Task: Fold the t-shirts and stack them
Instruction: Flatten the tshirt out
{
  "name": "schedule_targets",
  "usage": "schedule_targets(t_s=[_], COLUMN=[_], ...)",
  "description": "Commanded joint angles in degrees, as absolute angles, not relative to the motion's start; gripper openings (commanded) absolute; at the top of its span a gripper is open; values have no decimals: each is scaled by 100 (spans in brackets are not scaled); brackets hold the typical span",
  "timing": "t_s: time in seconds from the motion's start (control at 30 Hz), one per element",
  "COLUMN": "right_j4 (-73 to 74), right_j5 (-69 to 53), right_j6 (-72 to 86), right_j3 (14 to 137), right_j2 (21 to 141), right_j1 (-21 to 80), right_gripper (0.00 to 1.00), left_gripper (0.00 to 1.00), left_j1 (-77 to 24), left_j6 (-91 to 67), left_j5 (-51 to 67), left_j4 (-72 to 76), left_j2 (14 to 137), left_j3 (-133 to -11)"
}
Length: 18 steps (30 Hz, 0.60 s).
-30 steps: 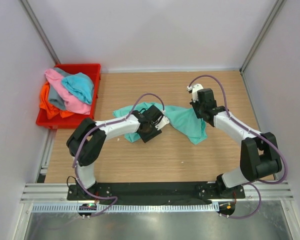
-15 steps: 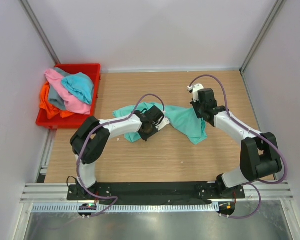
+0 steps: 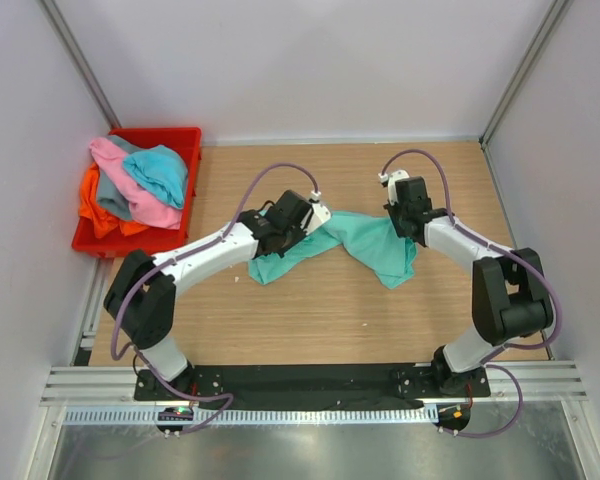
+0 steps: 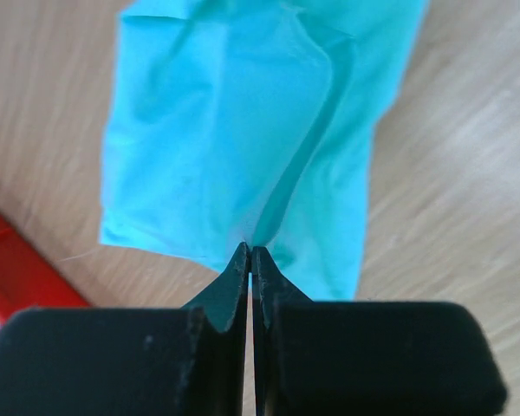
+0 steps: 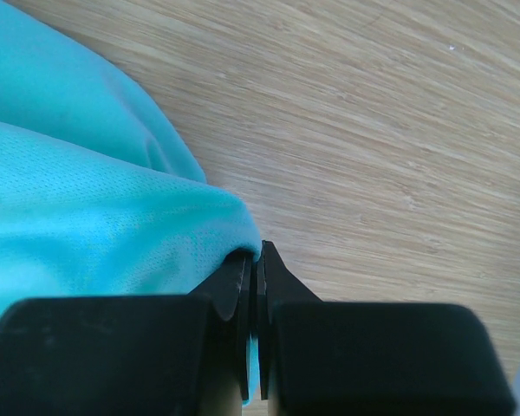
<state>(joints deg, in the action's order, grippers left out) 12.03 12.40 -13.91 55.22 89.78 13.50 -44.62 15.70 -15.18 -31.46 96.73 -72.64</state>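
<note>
My left gripper (image 4: pixel 250 253) and right gripper (image 5: pixel 256 260) are each pinched tight on the mint green t-shirt (image 3: pixel 375 245). It lies crumpled mid-counter (image 3: pixel 280 320), nearer the far edge. It is twisted narrow at its middle, and its long axis runs from left edge toward right edge.

- Mint green t-shirt (image 3: pixel 373 245): lies unfolded and rumpled on the wooden table (image 3: pixel 310 310), stretched sideways, narrow and twisted near the middle, wider toward both ends. Is pinched at its far edge in two places, by the left gripper (image 4: pixel 250 253) and the right gripper (image 5: pixel 258 250), both closed on the cloth.
- Pink t-shirt (image 3: pixel 130 195): lies bunched diagonally across the heap in the red bin (image 3: pixel 185 138).
- Turquoise blue t-shirt (image 3: pixel 160 172): rests crumpled on top of the pink one, toward the bin's right side.
- Orange t-shirt (image 3: pixel 92 207): sits at the bin's left side, under the others.
- Grey t-shirt (image 3: pixel 111 198): shows only partly, between orange and pink.
</note>
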Motion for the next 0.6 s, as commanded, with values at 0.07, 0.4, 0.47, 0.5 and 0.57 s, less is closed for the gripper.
schedule_targets(t_s=[0.07, 0.4, 0.47, 0.5, 0.57], right_j4=[1072, 738, 1018, 1254, 1702], right_j5=[1687, 2569, 1657, 965, 441], right_j6=[-1345, -1520, -1774, -1958, -2047], right_j3=[5862, 5626, 5415, 5318, 5195], right_j2=[9263, 7746, 7315, 6973, 6891], right_j1=[1309, 1309, 1301, 1301, 1301], right_gripper=[2, 61, 61, 64, 65], left_gripper=[0, 0, 0, 0, 0], left_j1=[-3868, -3331, -3305, -3296, -3278], left_j6=[1960, 1820, 1749, 1740, 1714], left_j5=[-1881, -1890, -1793, -1793, -1776], left_j4=[-2619, -2443, -2478, -2479, -2470], left_j2=[9676, 10011, 9993, 9984, 9984], left_j3=[-7339, -7611, -7603, -7585, -7567])
